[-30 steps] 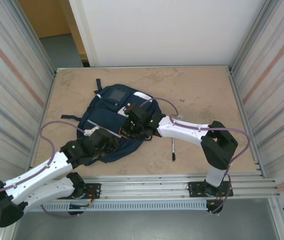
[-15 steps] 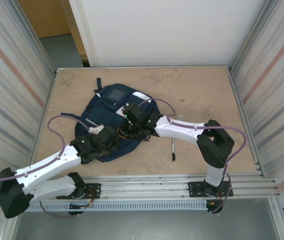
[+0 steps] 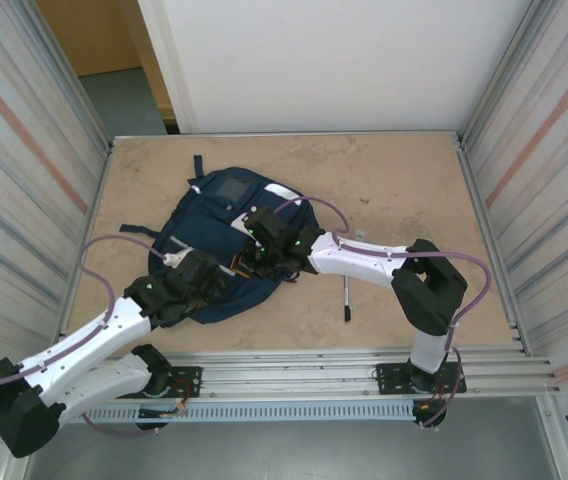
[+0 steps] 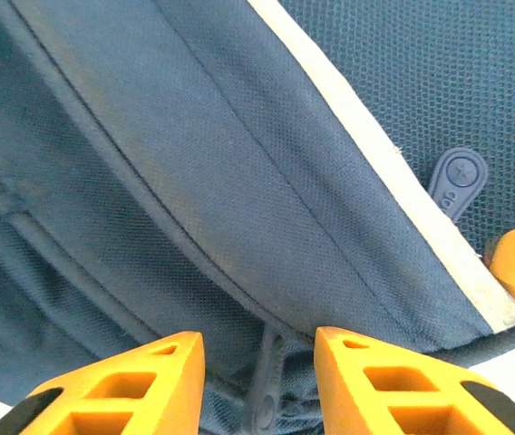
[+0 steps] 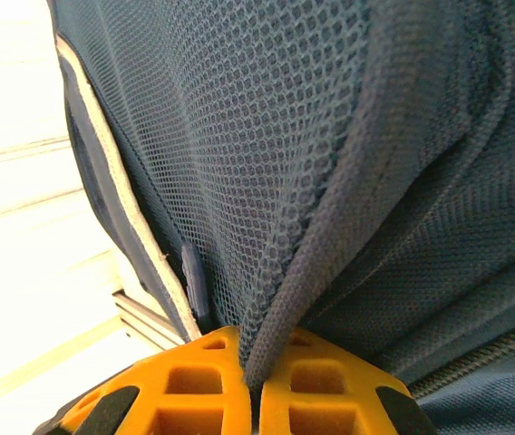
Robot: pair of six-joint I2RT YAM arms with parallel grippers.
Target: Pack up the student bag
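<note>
Here, student bag (image 3: pixel 204 215) beneath, right pincer (image 5: pixel 254 361) clamped on it, left pincer (image 4: pixel 259 352) ajar.

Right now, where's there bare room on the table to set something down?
The far right of the table, between the student bag and the right wall, is bare, so is the strip behind it. Crowded: near left, where both arms lean over the bag; a pen lies just right of it.
</note>
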